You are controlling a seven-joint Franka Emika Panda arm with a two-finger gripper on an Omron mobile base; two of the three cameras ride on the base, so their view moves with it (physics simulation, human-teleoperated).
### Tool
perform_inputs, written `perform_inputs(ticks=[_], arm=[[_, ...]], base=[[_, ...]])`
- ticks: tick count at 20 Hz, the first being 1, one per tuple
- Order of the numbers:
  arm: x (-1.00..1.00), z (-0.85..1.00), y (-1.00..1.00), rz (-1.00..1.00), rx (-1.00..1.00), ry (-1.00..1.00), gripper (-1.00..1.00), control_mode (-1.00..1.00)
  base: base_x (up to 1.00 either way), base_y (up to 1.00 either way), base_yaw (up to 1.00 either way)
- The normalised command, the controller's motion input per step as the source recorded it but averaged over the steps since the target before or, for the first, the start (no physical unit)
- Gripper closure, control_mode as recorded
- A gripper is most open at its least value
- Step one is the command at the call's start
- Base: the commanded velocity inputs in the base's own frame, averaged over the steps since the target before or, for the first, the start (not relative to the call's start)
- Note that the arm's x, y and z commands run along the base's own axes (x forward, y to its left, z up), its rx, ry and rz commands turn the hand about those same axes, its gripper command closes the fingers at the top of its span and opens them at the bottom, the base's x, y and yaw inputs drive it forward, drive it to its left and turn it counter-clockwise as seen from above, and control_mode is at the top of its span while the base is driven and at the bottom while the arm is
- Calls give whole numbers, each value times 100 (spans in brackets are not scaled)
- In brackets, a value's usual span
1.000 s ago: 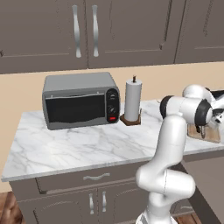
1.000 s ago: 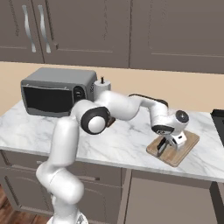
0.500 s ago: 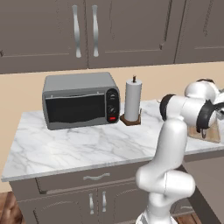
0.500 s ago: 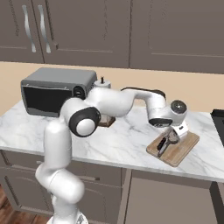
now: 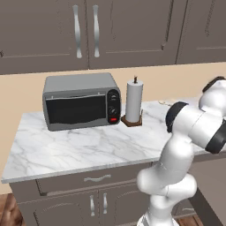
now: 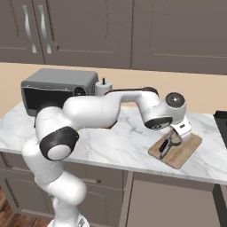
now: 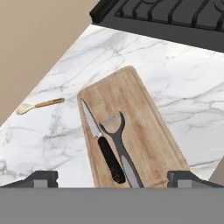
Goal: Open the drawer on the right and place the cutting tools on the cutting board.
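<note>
A small wooden spoon (image 7: 40, 105) lies off the cutting board (image 7: 144, 118), which carries the knife (image 7: 99, 140) and peeler (image 7: 120, 146); the gripper (image 7: 111, 178) hovers, fingers apart.

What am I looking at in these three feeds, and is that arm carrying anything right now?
It is a white robot arm on a driving base, standing at a marble counter. Two cameras ride on the base and look over the arm from its left and right. The third sits on the hand and looks down past the pincer, whose two dark tips stand wide apart with nothing between them, so nothing is held.

On the counter: a toaster oven, a paper towel roll, and a wooden cutting board. On the board lie a black-handled knife and a dark forked peeler-like tool, side by side. A small wooden-handled utensil lies off the board, and a stovetop edges the counter.
</note>
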Motion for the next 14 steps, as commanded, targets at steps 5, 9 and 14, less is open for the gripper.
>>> perform_inputs(ticks=[5,9,14], arm=[[-100,47,70,-1,-9,10,-100,-100],[-98,46,81,-5,-8,11,-100,-100],[-60,60,80,-8,-7,18,-100,-100]], base=[[0,0,0],[0,0,0],[0,0,0]])
